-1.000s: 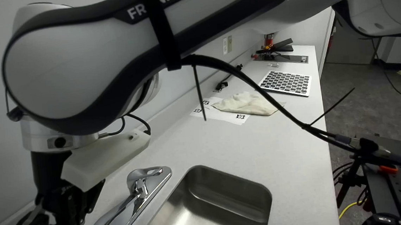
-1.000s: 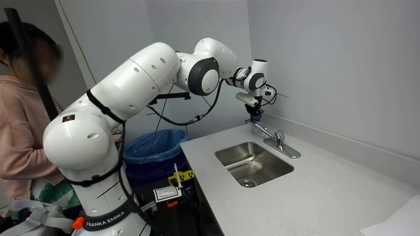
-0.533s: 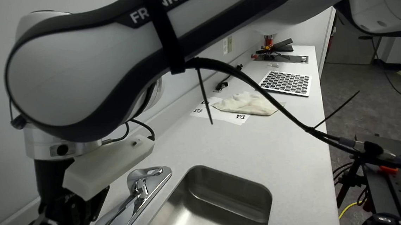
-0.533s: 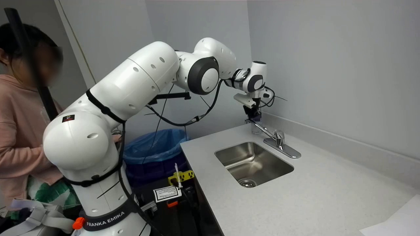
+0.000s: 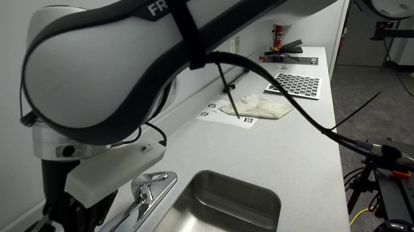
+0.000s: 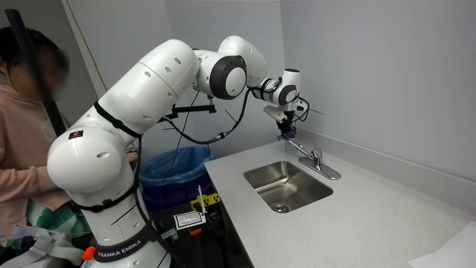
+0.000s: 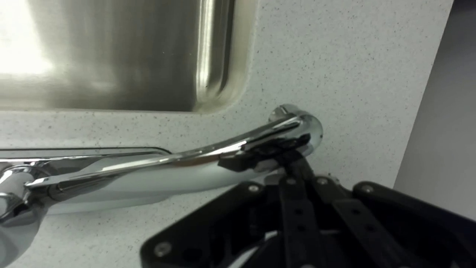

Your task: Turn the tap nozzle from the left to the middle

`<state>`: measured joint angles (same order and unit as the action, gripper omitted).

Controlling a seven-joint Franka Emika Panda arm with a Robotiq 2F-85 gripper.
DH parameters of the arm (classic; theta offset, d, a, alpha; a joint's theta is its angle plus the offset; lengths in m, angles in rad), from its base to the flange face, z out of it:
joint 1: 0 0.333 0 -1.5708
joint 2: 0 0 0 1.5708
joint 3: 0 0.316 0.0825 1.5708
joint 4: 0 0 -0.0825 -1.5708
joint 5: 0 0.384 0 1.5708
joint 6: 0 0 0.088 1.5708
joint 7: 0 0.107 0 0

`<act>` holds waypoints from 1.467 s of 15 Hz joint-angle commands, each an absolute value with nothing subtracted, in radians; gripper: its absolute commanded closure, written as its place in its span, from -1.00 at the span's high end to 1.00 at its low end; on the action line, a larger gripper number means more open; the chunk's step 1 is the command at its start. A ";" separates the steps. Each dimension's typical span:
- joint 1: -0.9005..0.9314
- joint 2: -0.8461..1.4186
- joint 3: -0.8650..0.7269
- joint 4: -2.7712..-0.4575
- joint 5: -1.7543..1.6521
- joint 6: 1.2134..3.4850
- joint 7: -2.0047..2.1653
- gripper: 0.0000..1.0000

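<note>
The tap nozzle is a long curved chrome spout that shows in both exterior views (image 5: 121,220) (image 6: 297,146) and in the wrist view (image 7: 238,145). It points away from the rounded chrome tap base (image 6: 317,153), past the sink's corner and over the counter. My gripper (image 7: 297,163) is at the nozzle's free end, on its wall side; in an exterior view it hangs straight down there (image 6: 286,133). The fingers are close together with nothing seen between them. The fingertips overlap the nozzle's edge in the wrist view; whether they touch it I cannot tell.
The steel sink basin (image 6: 256,178) lies in front of the tap. A clear container (image 6: 290,146) stands behind the gripper near the wall (image 6: 372,93). A cloth (image 5: 257,107), a paper sheet and a keyboard-like panel (image 5: 296,85) lie farther along the counter. A person (image 6: 22,149) stands by the arm base.
My gripper has moved slightly toward the nozzle, to the right in an exterior view, and a little lower. The arm's elbow has risen slightly. The nozzle shows no visible movement.
</note>
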<state>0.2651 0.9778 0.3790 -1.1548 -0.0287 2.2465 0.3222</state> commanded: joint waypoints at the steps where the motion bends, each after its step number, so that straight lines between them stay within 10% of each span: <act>1: 0.223 0.873 0.387 -1.324 0.000 2.292 0.368 -1.00; 22: 0.225 0.642 0.271 -1.693 0.320 2.446 0.372 -1.00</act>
